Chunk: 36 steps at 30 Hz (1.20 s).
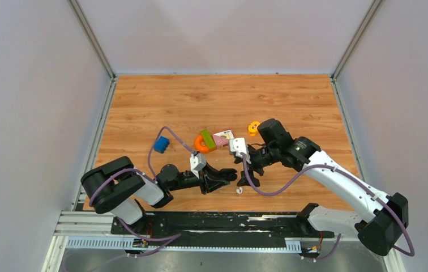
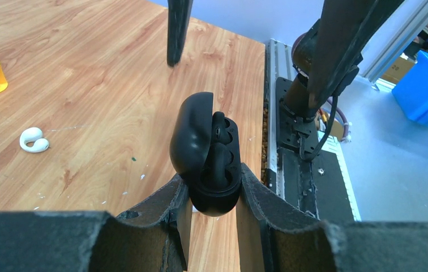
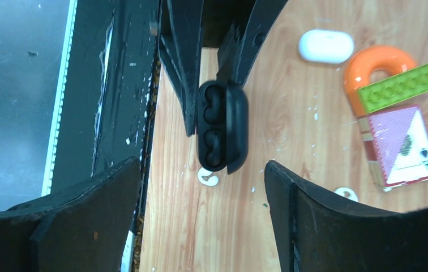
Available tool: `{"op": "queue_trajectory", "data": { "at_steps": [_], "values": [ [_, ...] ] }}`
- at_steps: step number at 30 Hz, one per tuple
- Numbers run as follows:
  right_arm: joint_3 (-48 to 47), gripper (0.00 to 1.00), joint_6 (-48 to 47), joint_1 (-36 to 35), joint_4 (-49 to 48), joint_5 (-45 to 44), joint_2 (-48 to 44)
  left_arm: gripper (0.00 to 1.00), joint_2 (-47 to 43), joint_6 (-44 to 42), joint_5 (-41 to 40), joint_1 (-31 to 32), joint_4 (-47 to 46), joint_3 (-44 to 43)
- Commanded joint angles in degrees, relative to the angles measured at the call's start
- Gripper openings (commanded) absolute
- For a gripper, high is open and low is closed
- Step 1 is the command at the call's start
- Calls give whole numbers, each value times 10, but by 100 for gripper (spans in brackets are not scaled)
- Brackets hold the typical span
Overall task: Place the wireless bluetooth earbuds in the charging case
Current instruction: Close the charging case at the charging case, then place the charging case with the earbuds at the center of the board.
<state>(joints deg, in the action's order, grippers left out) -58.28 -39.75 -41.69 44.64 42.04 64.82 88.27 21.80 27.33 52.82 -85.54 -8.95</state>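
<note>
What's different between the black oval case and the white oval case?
The black oval plastic charging case stands open, lid swung back; the white oval plastic case is shut. The black case is clamped in the left gripper; the white case lies loose on the wooden table. Both are smooth, rounded ovals.

No earbuds in case (image 3: pixel 237 124), two earbuds (image 3: pixel 208 177) on table (image 3: pixel 291 141)

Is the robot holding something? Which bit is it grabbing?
The left gripper pinches the open black oval plastic charging case at one end, a finger on each side. The right gripper holds nothing.
</note>
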Motion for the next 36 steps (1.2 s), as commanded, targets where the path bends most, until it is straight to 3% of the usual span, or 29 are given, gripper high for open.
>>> {"op": "queue_trajectory", "data": {
  "at_steps": [1,13,22,29,33,36],
  "values": [
    [35,81,-25,-1,-44,14,-4,0,-5,-9,14,-2,-66,-9],
    [53,94,-29,-2,-69,56,39,0,-5,0,10,-2,-66,-10],
    [44,92,-65,-10,-28,75,30,1,-11,0,-39,-8,-39,-8],
    [56,90,-59,0,-52,-5,-37,1,-11,-4,-51,-9,-12,-13],
    [90,92,48,37,-184,-193,-31,1,9,1,-42,-9,4,-28],
    [73,92,90,81,-195,-190,6,1,32,8,-54,-9,65,-52]
  ]
}}
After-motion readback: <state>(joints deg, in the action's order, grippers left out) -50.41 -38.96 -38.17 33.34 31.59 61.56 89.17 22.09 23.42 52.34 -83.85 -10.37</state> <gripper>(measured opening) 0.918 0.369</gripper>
